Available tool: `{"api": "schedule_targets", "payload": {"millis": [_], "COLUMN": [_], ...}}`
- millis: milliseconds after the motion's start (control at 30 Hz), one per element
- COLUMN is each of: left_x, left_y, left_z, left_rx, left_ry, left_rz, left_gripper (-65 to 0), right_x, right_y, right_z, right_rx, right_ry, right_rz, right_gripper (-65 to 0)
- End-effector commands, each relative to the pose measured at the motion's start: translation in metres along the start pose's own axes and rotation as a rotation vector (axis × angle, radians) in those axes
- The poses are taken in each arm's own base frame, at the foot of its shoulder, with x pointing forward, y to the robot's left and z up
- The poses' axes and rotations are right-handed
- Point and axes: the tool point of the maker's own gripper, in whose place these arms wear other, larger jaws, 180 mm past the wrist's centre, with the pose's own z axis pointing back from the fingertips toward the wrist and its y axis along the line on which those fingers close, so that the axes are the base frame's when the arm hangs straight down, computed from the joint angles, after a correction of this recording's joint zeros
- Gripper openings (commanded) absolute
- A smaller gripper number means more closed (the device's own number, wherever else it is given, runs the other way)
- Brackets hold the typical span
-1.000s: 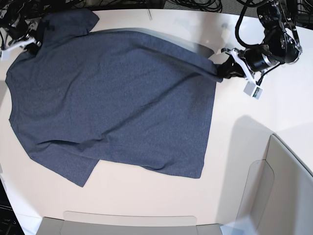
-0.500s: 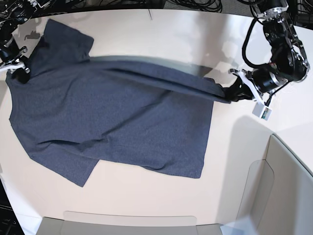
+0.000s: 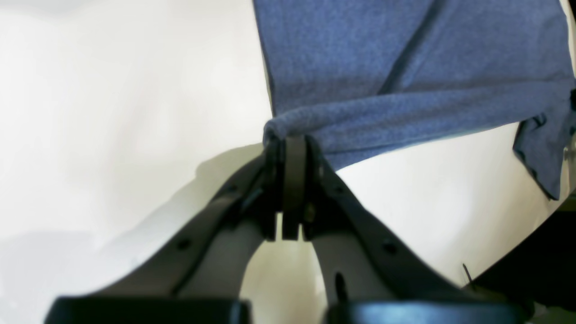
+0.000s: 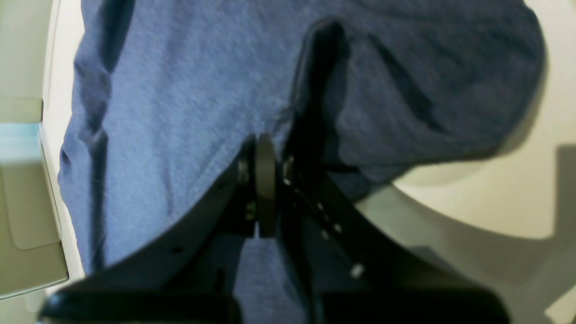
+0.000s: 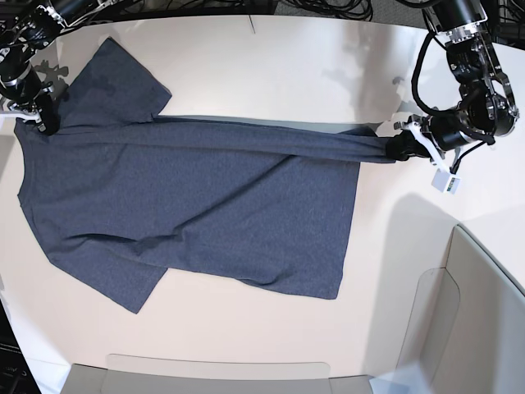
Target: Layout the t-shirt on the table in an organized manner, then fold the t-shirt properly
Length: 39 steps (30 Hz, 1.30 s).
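1. Left end effector (image 5: 392, 148): clamped on a bunched corner of the shirt (image 5: 197, 213).
2. Right end effector (image 5: 39, 123): clamped on cloth, seemingly near a sleeve.
3. Shirt: stretched taut between both, mostly on the tabletop (image 5: 246, 336).

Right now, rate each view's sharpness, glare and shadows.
Base view: sharp, the table evenly lit, soft arm shadow beside the t-shirt. Left wrist view: table glare-washed, left gripper crisp. Right wrist view: soft focus, cloth weave smeared, right gripper dark against it.
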Motion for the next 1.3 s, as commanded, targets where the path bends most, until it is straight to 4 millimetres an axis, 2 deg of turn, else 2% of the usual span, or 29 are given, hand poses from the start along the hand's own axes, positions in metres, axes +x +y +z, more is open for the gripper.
{"api": "schedule_targets", "payload": {"millis": [0,167,233,267,400,433,500,567,733,800,933,1100,1267], "left_x": [0.017,0.013,0.013,0.013,0.012,0.012,0.010,0.011,0.012,0.011,0.006,0.000,0.002], "left_y": [0.001,0.001,0.001,0.001,0.002,0.003,0.002,0.002,0.002,0.002,0.003,0.003,-0.002], "left_z": [0.006,0.003,0.002,0.002,0.003,0.004,0.003,0.003,0.004,0.004,0.005,0.005,0.008], "left_rx": [0.001,-0.006,-0.006,-0.006,-0.003,-0.002,-0.004,-0.005,-0.003,-0.003,-0.001,0.000,0.002], "left_ry": [-0.044,-0.031,-0.030,-0.030,-0.030,-0.030,-0.027,-0.029,-0.033,-0.032,-0.023,-0.010,-0.019], "left_rz": [-0.027,-0.018,-0.016,-0.016,-0.013,-0.011,-0.009,-0.010,-0.012,-0.012,-0.005,0.001,-0.020], "left_gripper": [-64.9,-64.5,-61.1,-58.1,-38.5,-35.5,-34.9,-36.1,-36.6,-36.6,-36.6,-36.6,-36.6], "right_x": [0.019,0.021,0.018,0.017,0.012,0.012,0.017,0.020,0.030,0.027,0.000,-0.048,-0.077], "right_y": [0.009,0.012,0.008,0.006,-0.003,-0.002,0.002,0.006,0.030,0.037,0.031,0.003,-0.016], "right_z": [0.003,0.001,0.001,0.001,0.005,0.007,0.012,0.018,0.038,0.045,0.060,0.080,0.089], "right_rx": [0.024,0.030,0.008,-0.006,-0.036,-0.037,-0.028,-0.010,0.102,0.148,0.197,0.146,0.078], "right_ry": [-0.046,-0.050,-0.035,-0.028,-0.012,-0.017,-0.038,-0.054,-0.117,-0.126,-0.095,-0.019,0.034], "right_rz": [0.026,0.027,0.035,0.039,0.049,0.057,0.069,0.075,0.092,0.082,0.015,-0.078,-0.116], "right_gripper": [-65.0,-65.0,-65.0,-63.1,-48.0,-44.6,-38.8,-35.9,-35.0,-35.0,-35.1,-35.1,-35.1]}}
